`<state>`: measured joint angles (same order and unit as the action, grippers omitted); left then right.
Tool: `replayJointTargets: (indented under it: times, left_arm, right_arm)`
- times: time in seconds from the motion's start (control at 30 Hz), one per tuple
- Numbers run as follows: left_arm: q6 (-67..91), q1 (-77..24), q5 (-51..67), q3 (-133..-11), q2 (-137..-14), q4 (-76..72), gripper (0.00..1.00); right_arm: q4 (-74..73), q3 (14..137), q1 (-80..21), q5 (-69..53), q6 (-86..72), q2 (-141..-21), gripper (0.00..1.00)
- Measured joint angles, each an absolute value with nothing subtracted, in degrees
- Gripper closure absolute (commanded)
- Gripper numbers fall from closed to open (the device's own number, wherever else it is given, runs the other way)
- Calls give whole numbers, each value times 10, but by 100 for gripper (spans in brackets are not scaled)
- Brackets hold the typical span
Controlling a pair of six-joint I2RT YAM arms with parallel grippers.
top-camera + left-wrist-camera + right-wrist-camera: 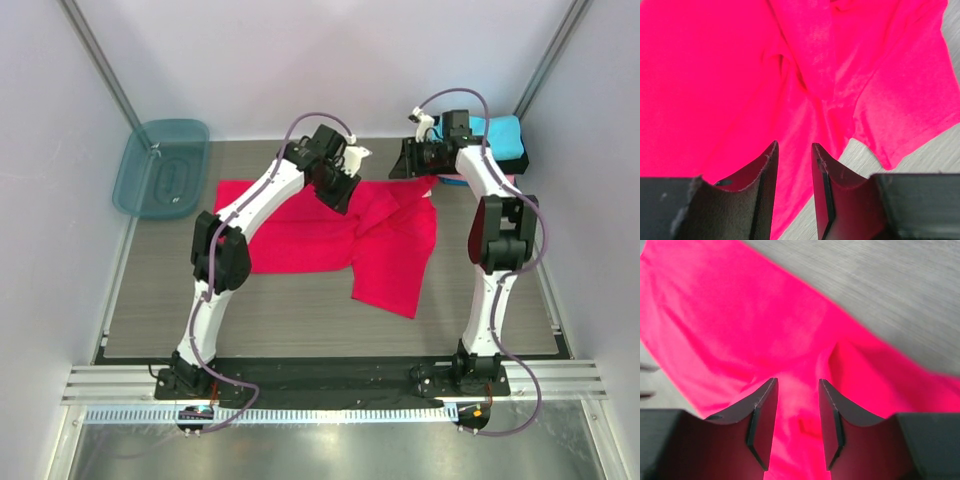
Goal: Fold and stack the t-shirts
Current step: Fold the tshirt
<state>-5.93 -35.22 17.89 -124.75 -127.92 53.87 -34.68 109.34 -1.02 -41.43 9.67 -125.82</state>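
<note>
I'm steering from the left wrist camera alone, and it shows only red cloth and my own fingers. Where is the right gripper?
Observer: The right gripper hangs over the far right edge of the red t-shirt, with its jaws apart above the cloth.
Operator: Has a stack been started anywhere?
Observer: Yes, a folded cyan t-shirt lies in the far right corner, just beyond that gripper.
Operator: And the bin?
Observer: The teal bin sits in the far left corner, close to the red t-shirt's left corner.
</note>
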Motion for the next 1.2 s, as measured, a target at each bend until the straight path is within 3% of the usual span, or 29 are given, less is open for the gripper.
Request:
replayJointTargets:
  times: [0.2,0.63,1.2]
  left_arm:
    - [-50,-353,195,-1260,-1318,536,68]
    - [-67,-312,164,-1294,-1368,537,68]
    - [-65,-310,168,-1294,-1368,538,68]
  right_arm:
    - [-348,1036,-6,-420,110,-1206,62]
    - [-389,1028,-6,-413,134,-1313,55]
    - [-392,1029,-6,-380,162,-1309,55]
